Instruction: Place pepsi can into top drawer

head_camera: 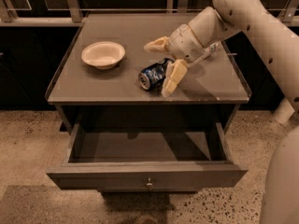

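Observation:
The pepsi can point(151, 76), dark blue with a silver end, lies on its side on the grey cabinet top point(117, 85), near the front edge. My gripper point(161, 63) is open and low over the can's right end. One finger point(156, 44) is behind the can and the other finger point(171, 78) is just right of it. The can sits partly between them, not lifted. The top drawer point(93, 177) is pulled out below the cabinet top, its inside bare, with a small round knob point(149, 183) on its front panel.
A cream bowl point(103, 54) stands on the left of the cabinet top. A clear plastic bottle point(212, 47) lies behind my wrist, mostly hidden. My arm crosses the right side of the view. Speckled floor surrounds the cabinet.

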Robot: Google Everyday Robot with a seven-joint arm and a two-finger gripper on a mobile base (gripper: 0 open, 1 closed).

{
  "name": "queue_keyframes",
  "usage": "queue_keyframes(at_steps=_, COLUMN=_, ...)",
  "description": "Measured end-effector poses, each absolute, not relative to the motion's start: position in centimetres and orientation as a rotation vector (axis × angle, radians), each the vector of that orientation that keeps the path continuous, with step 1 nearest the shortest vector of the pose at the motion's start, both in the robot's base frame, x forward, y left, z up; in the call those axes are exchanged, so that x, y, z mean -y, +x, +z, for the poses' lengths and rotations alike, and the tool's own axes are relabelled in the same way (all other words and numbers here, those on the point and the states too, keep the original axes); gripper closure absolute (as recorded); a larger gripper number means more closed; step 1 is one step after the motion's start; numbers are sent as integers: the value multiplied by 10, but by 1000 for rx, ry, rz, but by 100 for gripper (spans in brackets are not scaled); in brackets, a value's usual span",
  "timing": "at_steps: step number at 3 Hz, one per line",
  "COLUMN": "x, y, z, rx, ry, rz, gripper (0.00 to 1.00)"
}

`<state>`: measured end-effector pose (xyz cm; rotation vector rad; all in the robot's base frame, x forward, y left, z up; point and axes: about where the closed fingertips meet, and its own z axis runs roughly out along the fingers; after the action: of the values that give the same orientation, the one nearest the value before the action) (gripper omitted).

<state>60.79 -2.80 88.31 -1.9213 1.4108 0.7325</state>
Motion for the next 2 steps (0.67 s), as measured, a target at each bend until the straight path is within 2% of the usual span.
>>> queue_keyframes(at_steps=2, x=37, y=601, z=865, rx=-1467, ry=-1900, rz=710, gripper=0)
